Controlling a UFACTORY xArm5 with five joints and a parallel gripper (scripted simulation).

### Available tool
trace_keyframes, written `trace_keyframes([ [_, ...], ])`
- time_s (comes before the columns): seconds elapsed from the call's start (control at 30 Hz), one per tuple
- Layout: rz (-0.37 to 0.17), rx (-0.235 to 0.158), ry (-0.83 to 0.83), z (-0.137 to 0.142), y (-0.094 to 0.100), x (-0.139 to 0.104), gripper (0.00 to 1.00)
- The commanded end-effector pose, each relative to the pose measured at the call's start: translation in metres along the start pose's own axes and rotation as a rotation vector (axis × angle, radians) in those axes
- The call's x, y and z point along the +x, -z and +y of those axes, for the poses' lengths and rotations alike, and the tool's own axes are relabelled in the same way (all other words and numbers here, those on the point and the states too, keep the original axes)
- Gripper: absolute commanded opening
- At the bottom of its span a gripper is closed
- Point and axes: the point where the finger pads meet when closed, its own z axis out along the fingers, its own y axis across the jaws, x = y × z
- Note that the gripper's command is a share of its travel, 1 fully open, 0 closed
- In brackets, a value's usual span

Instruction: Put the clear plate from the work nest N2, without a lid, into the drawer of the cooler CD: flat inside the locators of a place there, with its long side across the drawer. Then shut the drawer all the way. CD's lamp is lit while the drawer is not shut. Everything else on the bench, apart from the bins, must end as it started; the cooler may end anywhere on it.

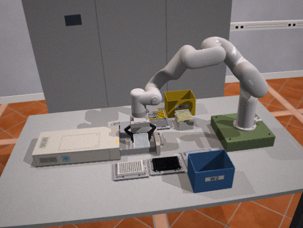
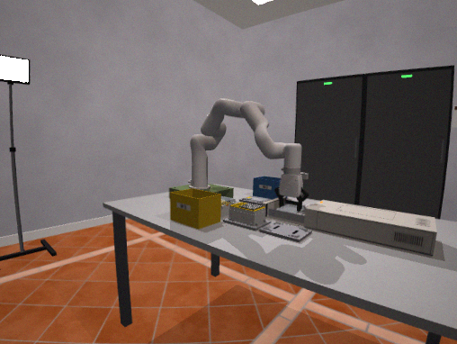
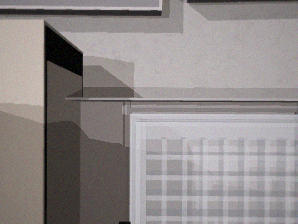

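Note:
The cooler CD [image 1: 76, 145] is a long beige box at the left of the bench, and its orange lamp [image 1: 117, 141] is lit. Its drawer [image 1: 140, 148] stands pulled out to the right. My gripper [image 1: 140, 131] points straight down over the drawer and is shut on the clear plate [image 1: 141, 140], which has no lid. The plate sits low inside the drawer, level, with its long side running front to back. I cannot tell whether it touches the drawer floor. In the wrist view the plate's grid [image 3: 215, 170] fills the lower right, the drawer rim [image 3: 180, 100] lies above it, and the cooler body [image 3: 22, 120] is at the left.
In front of the drawer are a white plate [image 1: 130, 168] and a black plate [image 1: 166, 163] on nests, with a blue bin [image 1: 210, 171] to their right. Behind are a yellow bin [image 1: 179, 102], two tip boxes [image 1: 184, 117] and an empty nest [image 2: 286, 230]. The green arm base [image 1: 242, 131] stands at the right.

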Motion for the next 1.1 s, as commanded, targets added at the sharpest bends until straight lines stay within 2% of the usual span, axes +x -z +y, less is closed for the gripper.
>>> trace_keyframes([
  [0.0,-0.007,-0.006,0.0,0.002,0.001,0.0,0.0],
  [1.07,-0.007,-0.006,0.0,0.002,-0.013,0.0,0.0],
])
